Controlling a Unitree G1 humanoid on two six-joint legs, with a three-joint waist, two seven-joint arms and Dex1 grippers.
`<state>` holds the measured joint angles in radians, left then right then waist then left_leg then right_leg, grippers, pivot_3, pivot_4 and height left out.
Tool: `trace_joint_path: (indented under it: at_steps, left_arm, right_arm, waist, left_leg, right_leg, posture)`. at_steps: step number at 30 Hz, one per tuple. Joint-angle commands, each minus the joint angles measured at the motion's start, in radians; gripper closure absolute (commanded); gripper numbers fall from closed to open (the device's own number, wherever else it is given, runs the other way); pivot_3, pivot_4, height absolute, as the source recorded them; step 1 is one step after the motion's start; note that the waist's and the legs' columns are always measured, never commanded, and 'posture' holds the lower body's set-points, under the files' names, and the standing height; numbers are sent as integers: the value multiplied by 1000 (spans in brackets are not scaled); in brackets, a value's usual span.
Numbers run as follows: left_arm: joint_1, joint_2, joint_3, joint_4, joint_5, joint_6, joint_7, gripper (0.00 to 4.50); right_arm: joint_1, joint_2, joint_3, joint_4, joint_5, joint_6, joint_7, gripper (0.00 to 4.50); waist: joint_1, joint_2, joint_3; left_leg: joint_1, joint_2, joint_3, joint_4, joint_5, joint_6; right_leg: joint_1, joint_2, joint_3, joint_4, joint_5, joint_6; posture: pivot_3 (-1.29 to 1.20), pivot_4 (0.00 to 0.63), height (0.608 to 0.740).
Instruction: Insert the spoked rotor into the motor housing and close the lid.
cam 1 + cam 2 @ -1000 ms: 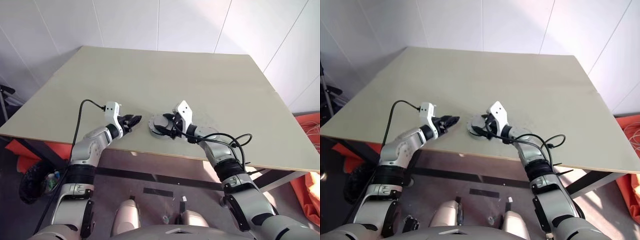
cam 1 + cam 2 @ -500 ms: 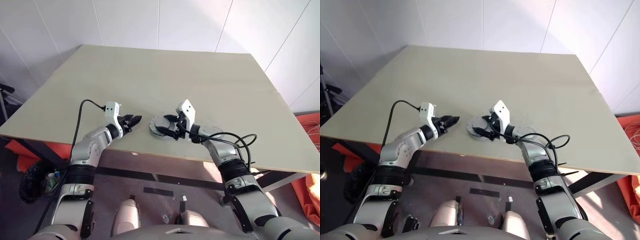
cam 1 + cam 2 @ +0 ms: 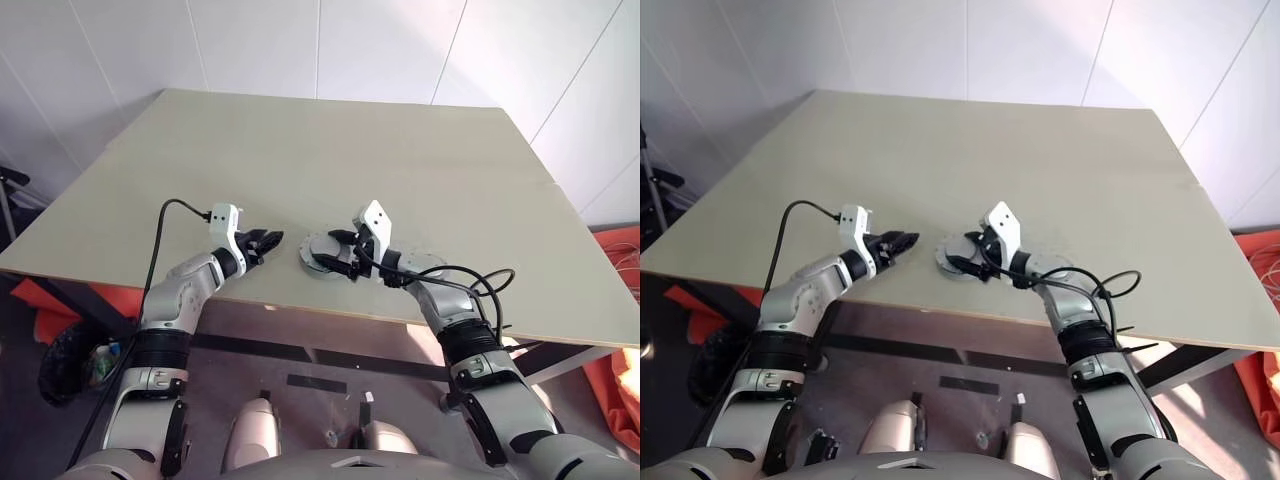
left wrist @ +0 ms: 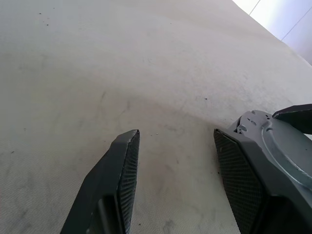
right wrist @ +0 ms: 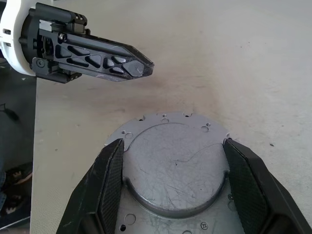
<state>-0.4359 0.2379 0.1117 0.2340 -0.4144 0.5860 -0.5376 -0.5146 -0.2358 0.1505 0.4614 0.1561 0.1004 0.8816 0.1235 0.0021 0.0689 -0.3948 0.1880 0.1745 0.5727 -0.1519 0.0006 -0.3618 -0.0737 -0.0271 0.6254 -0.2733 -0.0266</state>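
A grey round metal disc (image 5: 175,165) with a smooth raised centre and small holes around its flange lies near the table's front edge (image 3: 322,250); I take it for the lid. My right gripper (image 5: 173,144) is shut across its raised centre, one finger (image 5: 109,180) at each side. My left gripper (image 4: 175,134) hovers open over bare table just left of the disc (image 3: 268,240), holding nothing. The spoked rotor and the motor housing are hidden or out of view.
The pale table (image 3: 330,150) stretches far back and to both sides. A pale round shape (image 3: 422,264) lies partly under my right forearm. The table's front edge (image 3: 300,306) runs close below both grippers. White walls stand behind.
My right forearm has swung slightly to the right while its gripper stayed at the disc. The left arm has not moved.
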Motion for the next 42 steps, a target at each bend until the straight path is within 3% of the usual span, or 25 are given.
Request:
trace_joint_path:
  at_steps: [1, 17, 26, 42]
  left_arm:
    - [-14, 12, 10, -32, -4, -12, -1, 1926]
    - [-15, 8, 8, -33, -4, -11, 1, 1926]
    - [-17, -3, 7, -40, -11, 4, 8, 1926]
    - [-14, -26, 5, -51, -19, 18, 19, 1926]
  right_arm:
    - [22, -22, 0, 12, -10, 7, 9, 1361]
    - [25, -21, 23, 92, -59, -85, -37, 1361]
    - [23, -35, 53, 161, -91, -114, -66, 1361]
    - [-1, -113, 99, 62, -89, 57, 40, 1361]
  waist:
    - [1, 0, 0]
    - [3, 0, 0]
    - [2, 0, 0]
    - [7, 0, -1]
  left_leg:
    - [0, 0, 0, 0, 0, 0]
    - [1, 0, 0, 0, 0, 0]
    - [19, -1, 0, -3, -1, 1]
    - [16, -2, 0, -8, -1, 2]
  right_leg:
    - [0, 0, 0, 0, 0, 0]
    - [2, 0, -1, -1, 0, 0]
    - [16, -1, 0, -3, -4, 6]
    - [17, -1, 0, -11, 0, 1]
  posture:
    - [0, 0, 740]
    - [0, 0, 740]
    - [0, 0, 740]
    - [0, 0, 740]
